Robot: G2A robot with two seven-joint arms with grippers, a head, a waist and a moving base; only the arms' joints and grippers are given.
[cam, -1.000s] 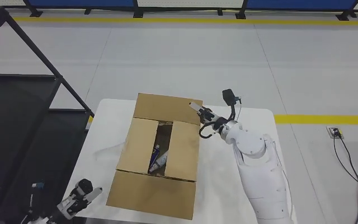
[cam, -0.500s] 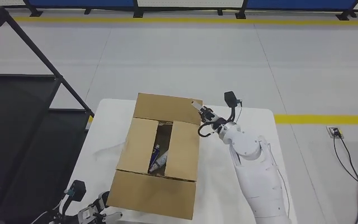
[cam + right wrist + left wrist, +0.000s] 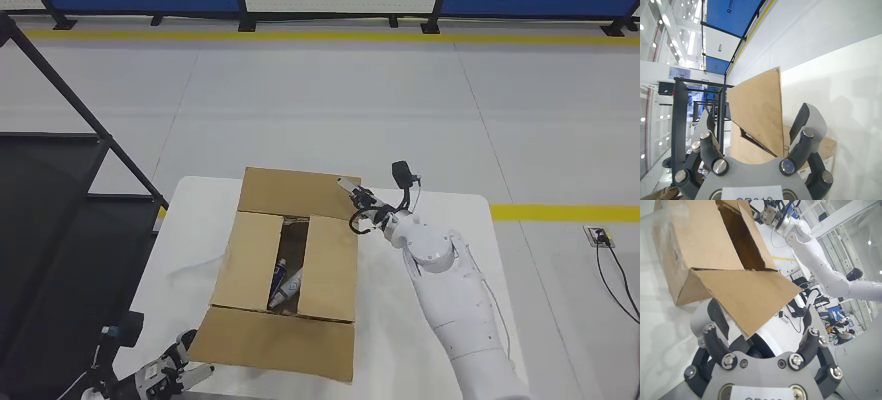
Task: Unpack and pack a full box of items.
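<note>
cardboard box [image 3: 330, 268] mid-frame on white counter [image 3: 190, 230]; inner flaps half shut, tubes [image 3: 283, 285] visible in the gap; right hand [image 3: 352, 195] open, straddling the far flap [image 3: 295, 190] at its right corner; left hand [image 3: 183, 375] open at lower left, near flap [image 3: 275, 343] corner between its fingers

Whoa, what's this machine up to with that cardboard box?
A two-armed robot is at a cardboard box on a white table. Its right gripper is open with a corner of the far flap between its fingers. Its left gripper is open around the edge of the near flap. The two side flaps lie partly closed, and the gap between them shows a few small items inside.
</note>
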